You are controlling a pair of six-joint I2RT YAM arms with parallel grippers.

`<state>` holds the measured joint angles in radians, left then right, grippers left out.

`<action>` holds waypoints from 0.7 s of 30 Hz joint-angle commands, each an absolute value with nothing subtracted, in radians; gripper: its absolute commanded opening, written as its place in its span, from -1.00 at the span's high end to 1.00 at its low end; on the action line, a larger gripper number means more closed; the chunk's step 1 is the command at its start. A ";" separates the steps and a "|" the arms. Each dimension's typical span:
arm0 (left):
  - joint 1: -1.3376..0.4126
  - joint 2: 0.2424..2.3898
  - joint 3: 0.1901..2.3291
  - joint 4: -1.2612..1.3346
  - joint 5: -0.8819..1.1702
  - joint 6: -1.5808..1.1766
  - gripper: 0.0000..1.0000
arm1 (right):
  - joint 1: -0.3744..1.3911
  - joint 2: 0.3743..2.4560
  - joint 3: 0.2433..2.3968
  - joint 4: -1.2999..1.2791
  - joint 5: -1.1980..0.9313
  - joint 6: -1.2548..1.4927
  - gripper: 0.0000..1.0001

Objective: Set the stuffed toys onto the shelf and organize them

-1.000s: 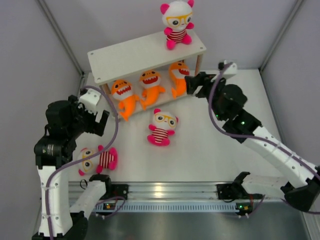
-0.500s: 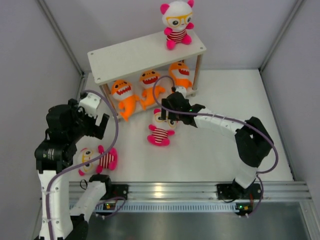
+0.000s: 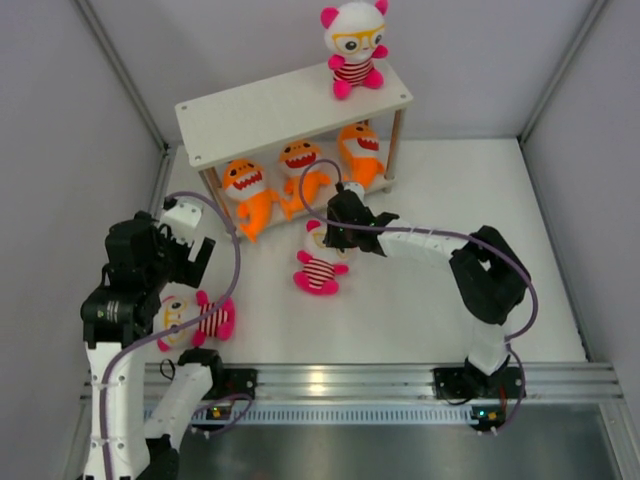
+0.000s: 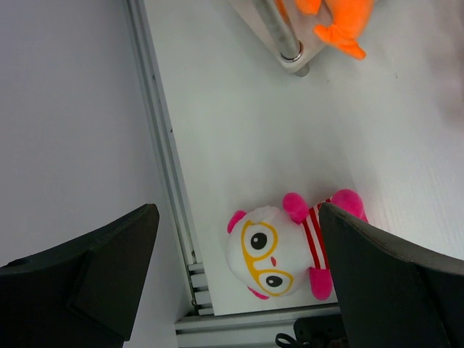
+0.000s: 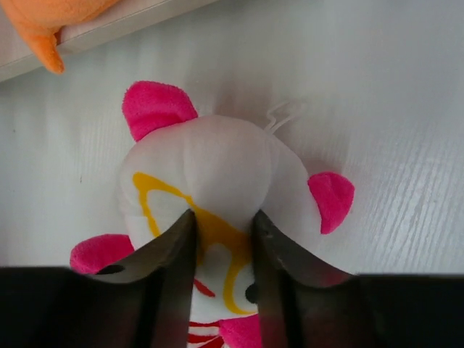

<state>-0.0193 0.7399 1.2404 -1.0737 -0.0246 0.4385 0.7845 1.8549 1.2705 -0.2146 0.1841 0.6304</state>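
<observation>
Nearest the arm bases, the near doll (image 3: 196, 320) lies on its back on the desk (image 3: 500, 180), close to the near left edge, head toward the left wall. The left end effector (image 3: 186, 246) hangs above it with fingers spread wide and nothing between them. In the left wrist view the doll (image 4: 279, 254) shows below the open gap, not touched by either finger.

Toward mid-desk, the middle doll (image 3: 320, 266) lies just in front of the shelf (image 3: 280, 110), feet toward the arm bases. The right end effector (image 3: 336, 230) is down on its head. In the right wrist view both fingers (image 5: 174, 254) press into the white plush of the head (image 5: 225, 174), pinching a fold between them: a grip on the middle doll.

Beyond it, three orange sharks (image 3: 302, 170) stand side by side on the shelf's lower tier and fill its width.

Farthest back, the top doll (image 3: 353, 45) sits upright at the right end of the upper board, facing the arms. The rest of that board is bare.
</observation>
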 commanded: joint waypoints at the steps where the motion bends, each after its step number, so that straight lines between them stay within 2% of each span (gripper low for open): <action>1: -0.008 0.730 1.236 -1.049 -0.061 0.454 -0.97 | 0.798 1.816 1.223 -0.173 0.163 0.605 0.42; 2: -0.008 0.730 1.236 -1.049 -0.061 0.456 -0.97 | 0.799 1.806 1.200 -0.164 0.155 0.591 0.62; 5: -0.008 0.733 1.239 -1.051 -0.063 0.460 -0.97 | 0.798 1.752 1.155 -0.123 0.118 0.531 1.00; 9: -0.008 0.733 1.239 -1.049 -0.061 0.462 -0.97 | 0.811 1.594 1.017 0.079 0.083 0.439 1.00; 10: -0.008 0.732 1.238 -1.049 -0.061 0.462 -0.97 | 0.824 1.494 0.947 0.223 0.097 0.340 1.00; 13: -0.008 0.730 1.236 -1.049 -0.061 0.465 -0.97 | 0.916 1.323 0.852 0.445 0.156 0.054 1.00; 20: -0.008 0.727 1.239 -1.051 -0.081 0.472 -0.97 | 0.974 1.128 0.822 0.757 0.132 -0.368 1.00; 21: -0.008 0.727 1.239 -1.049 -0.084 0.474 -0.97 | 0.977 1.127 0.825 0.876 0.088 -0.414 1.00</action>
